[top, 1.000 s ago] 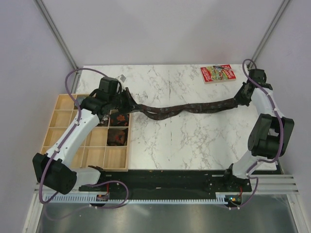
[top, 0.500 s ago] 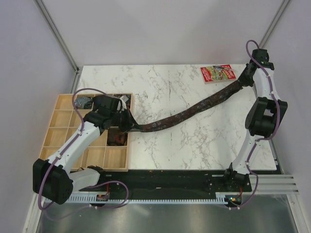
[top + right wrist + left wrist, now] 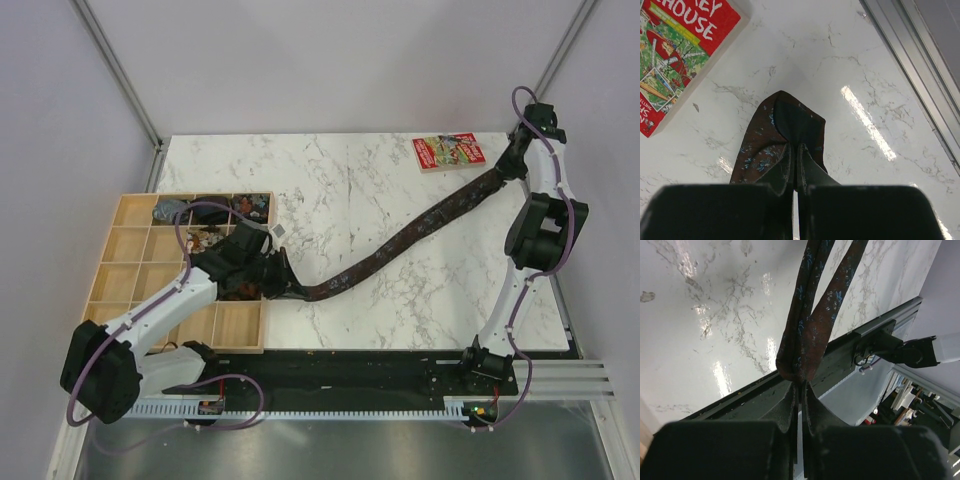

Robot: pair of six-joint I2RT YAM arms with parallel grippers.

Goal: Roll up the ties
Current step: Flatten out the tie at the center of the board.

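Tie (image 3: 400, 245), one: lately slack, now stretched taut between my left claw (image 3: 800, 390) and right claw (image 3: 794, 150), both clamped on it, seemingly ready for flattening.

Red booklet (image 3: 448, 152) (flat) on marble table (image 3: 340, 185); wooden divided tray (image 3: 128, 245) beside.

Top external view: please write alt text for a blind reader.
The left claw and the right claw hold a dark patterned tie stretched diagonally between them over a marble table. A wooden compartment tray stands left; a red booklet lies far right.
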